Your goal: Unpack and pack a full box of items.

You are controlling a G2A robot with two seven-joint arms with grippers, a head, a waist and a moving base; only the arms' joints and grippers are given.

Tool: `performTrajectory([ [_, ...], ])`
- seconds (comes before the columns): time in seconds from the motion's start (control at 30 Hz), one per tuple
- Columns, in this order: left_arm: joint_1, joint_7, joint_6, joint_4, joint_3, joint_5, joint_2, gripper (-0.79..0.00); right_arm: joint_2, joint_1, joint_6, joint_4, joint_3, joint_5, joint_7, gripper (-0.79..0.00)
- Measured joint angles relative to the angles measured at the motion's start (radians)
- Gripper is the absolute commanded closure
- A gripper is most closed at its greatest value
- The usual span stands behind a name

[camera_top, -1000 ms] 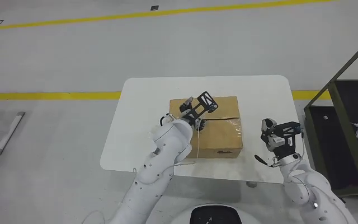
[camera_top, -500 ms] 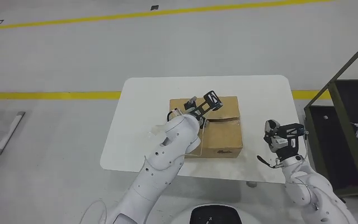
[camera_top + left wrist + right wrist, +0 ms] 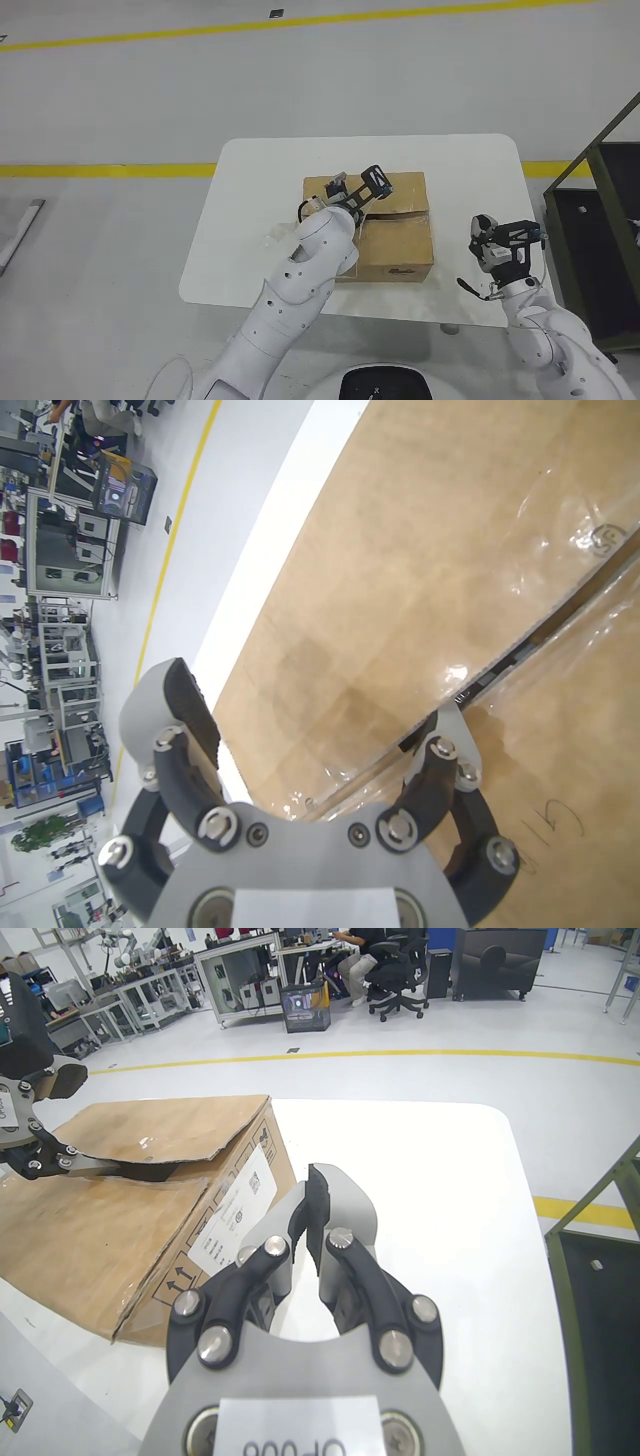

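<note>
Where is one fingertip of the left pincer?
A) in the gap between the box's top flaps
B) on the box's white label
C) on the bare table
A: the left pincer is open, and one finger reaches into the dark gap between the flaps of the box.

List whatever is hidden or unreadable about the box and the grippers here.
1. Contents of the box: in the top and right wrist views the flaps cover them. Under the raised flap there is only a dark gap.
2. One fingertip of the left gripper: in the left wrist view it is tucked into the seam beneath that flap.
3. Print on the label: too small to read in the right wrist view.
</note>
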Motion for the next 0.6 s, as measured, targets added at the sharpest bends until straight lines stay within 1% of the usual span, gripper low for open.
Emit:
performTrajectory([
  [0.03, -0.001, 0.002, 0.001, 0.004, 0.001, 0.004, -0.001, -0.785, 0.000, 0.000, 0.001, 0.000, 0.000, 0.001, 0.000, 0.000],
  [0.07, -0.002, 0.006, 0.002, 0.009, 0.002, 0.007, -0.002, -0.720, 0.000, 0.000, 0.001, 0.001, 0.000, 0.002, 0.000, 0.000],
  [0.1, -0.003, 0.011, 0.005, 0.016, 0.002, 0.010, -0.004, -0.548, -0.001, 0.001, 0.001, 0.001, 0.000, 0.003, 0.000, 0.000],
  [0.13, -0.004, 0.015, 0.007, 0.020, 0.003, 0.013, -0.005, -0.329, -0.001, 0.001, 0.001, 0.002, 0.000, 0.002, 0.000, 0.000],
  [0.17, -0.005, 0.019, 0.010, 0.024, 0.003, 0.014, -0.006, -0.265, -0.001, 0.002, 0.001, 0.003, 0.000, 0.002, 0.001, 0.000],
  [0.2, -0.006, 0.025, 0.015, 0.028, 0.002, 0.015, -0.008, 0.000, -0.001, 0.002, 0.002, 0.003, 0.000, 0.001, 0.002, 0.000],
  [0.37, 0.001, 0.071, 0.028, 0.025, -0.004, 0.016, -0.012, 0.000, -0.001, 0.004, 0.001, 0.004, 0.001, 0.002, 0.005, 0.000],
  [0.6, 0.020, 0.109, -0.002, 0.012, -0.020, 0.034, -0.009, 0.000, -0.001, 0.011, -0.001, 0.005, 0.006, 0.003, 0.004, 0.000],
])
